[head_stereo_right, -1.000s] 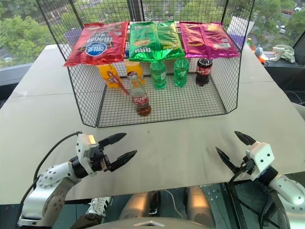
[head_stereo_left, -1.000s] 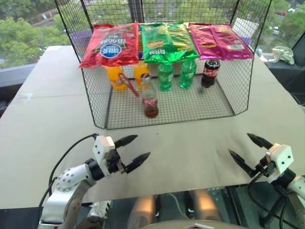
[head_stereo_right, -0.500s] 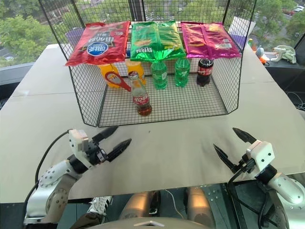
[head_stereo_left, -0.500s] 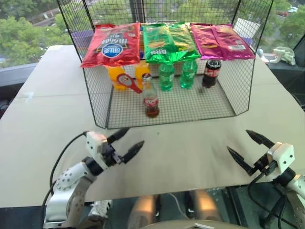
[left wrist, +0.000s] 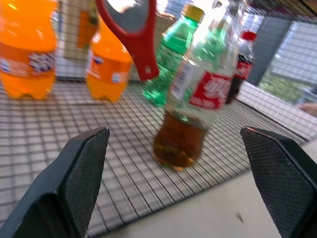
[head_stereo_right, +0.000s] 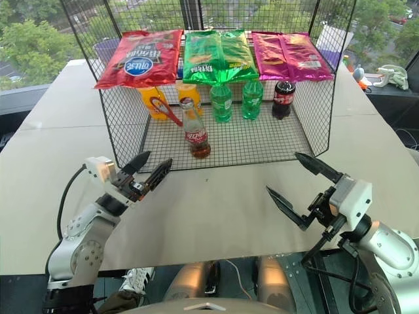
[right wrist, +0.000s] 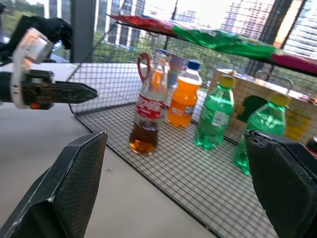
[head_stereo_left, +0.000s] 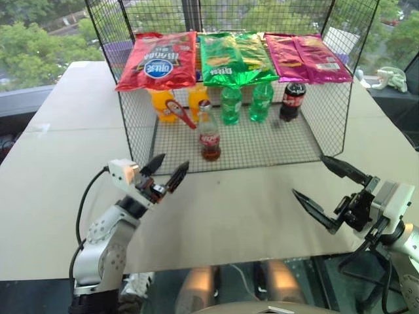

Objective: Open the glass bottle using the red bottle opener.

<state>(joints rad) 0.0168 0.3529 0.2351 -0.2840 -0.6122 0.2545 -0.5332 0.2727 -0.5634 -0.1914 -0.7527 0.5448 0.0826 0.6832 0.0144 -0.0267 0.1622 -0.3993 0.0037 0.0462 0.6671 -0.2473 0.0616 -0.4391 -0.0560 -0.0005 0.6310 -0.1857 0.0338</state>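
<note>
Wire rack (head_stereo_left: 141, 140) is holding the glass bottle (head_stereo_left: 209, 137), standing upright on its front floor, red label with white script. Red bottle opener (head_stereo_left: 182, 116) is hanging beside it, handle slanting downward. Left gripper (head_stereo_left: 167, 175) and right gripper (head_stereo_left: 321, 190) are gaping, unladen.

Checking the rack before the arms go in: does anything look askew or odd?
The red bottle opener hangs tilted in the wire rack, just left of the glass bottle, off the rack's floor. Bottles stand upright; nothing is spilled.
</note>
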